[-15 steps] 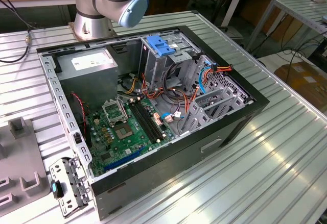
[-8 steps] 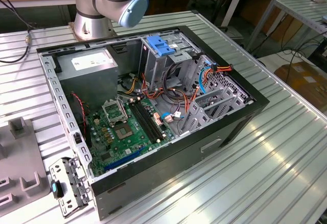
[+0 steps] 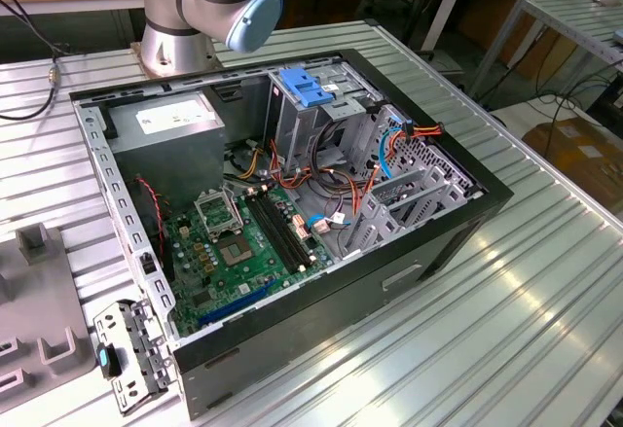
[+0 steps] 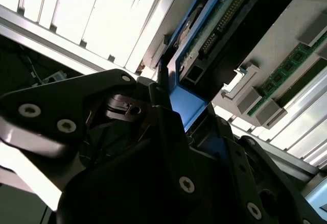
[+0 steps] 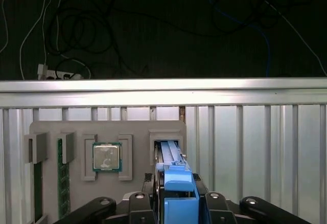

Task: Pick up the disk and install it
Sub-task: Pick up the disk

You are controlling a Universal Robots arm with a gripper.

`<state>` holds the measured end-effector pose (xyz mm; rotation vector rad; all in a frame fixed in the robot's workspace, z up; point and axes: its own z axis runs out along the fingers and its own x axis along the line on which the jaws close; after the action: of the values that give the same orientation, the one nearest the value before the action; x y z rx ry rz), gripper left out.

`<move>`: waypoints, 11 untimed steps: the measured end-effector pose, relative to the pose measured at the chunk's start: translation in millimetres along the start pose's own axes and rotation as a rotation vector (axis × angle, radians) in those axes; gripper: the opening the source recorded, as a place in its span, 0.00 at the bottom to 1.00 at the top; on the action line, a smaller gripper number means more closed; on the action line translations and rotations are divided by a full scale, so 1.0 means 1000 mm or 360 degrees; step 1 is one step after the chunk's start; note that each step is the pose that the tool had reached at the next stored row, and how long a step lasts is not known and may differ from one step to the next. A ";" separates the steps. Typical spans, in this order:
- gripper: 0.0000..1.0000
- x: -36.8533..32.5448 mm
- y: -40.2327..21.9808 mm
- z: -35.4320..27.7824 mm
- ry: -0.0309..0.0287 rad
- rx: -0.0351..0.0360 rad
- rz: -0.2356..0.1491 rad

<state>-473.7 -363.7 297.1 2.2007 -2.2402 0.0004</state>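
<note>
One tool [image 5: 177, 185] part open around the blue-railed disk [image 5: 169, 155], upright in the slot of a grey tray [image 5: 138, 132]

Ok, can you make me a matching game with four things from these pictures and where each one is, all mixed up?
Things:
1. the disk
2. square chip
3. green board
4. grey box with a white sticker

Places:
A. lying at the bottom of the open computer case
B. in the corner of the case nearest the arm
C. lying flat in a pocket of the grey tray
D. standing on edge in a tray slot, between the tool's open fingers

Pairs: 1-D, 2-C, 3-A, 4-B.
</note>
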 end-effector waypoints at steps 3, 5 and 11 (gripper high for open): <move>0.37 0.0000 0.0000 0.0000 0.00000 0.0000 0.0000; 0.37 0.0000 0.0000 0.0001 -0.00001 0.0000 0.0000; 0.37 0.0000 0.0000 0.0002 0.00000 0.0000 0.0000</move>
<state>-473.7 -363.6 296.8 2.2004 -2.2405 0.0003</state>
